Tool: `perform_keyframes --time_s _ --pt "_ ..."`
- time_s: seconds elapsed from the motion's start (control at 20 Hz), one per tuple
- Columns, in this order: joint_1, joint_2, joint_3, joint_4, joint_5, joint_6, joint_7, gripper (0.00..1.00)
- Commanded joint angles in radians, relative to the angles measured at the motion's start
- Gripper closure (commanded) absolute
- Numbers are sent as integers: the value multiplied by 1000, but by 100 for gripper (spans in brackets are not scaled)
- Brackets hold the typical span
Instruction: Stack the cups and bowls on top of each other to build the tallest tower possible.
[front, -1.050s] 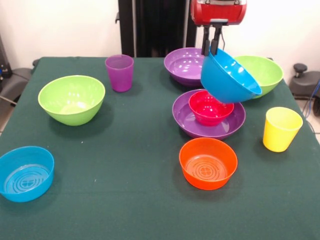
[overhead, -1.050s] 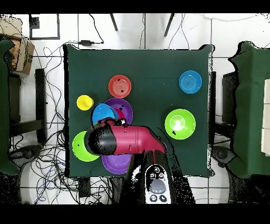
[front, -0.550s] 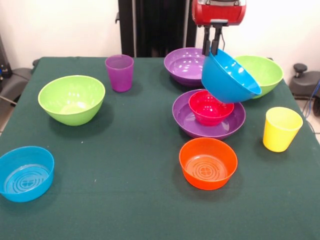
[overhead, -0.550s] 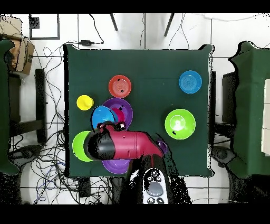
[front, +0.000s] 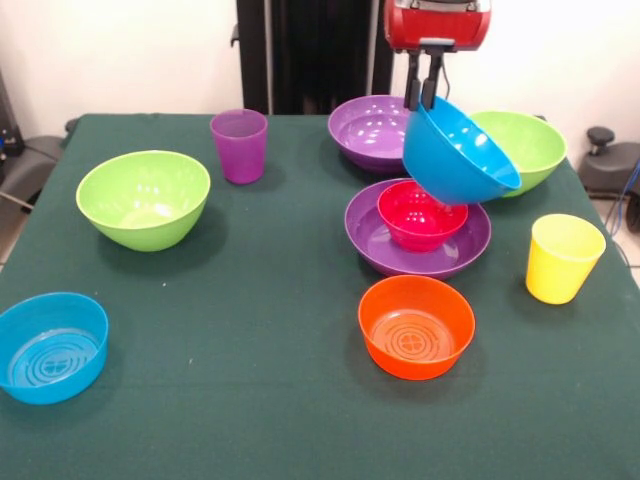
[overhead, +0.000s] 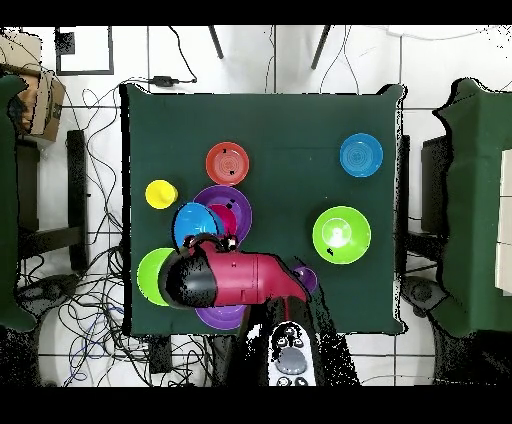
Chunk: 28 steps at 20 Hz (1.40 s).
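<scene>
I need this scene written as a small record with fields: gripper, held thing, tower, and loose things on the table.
gripper: gripper shut on the rim of the large blue bowl
held thing: large blue bowl, tilted, in the air above the tower
tower: red bowl inside a purple bowl
loose bowls: orange bowl, small blue bowl, two green bowls, second purple bowl
loose cups: purple cup, yellow cup
</scene>
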Motion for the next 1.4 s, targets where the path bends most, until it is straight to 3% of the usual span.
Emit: perform_keyframes --time_s 0.05,0.2,0.35,0.7,1.4 --pt "15 26 41 14 3 -19 140 0" --pt "-2 24 60 21 6 -54 141 0" --pt "-2 10 67 -13 2 24 99 0" --pt "-21 -3 92 -17 21 -3 109 0" --pt "-7 -8 72 -35 20 39 109 0"
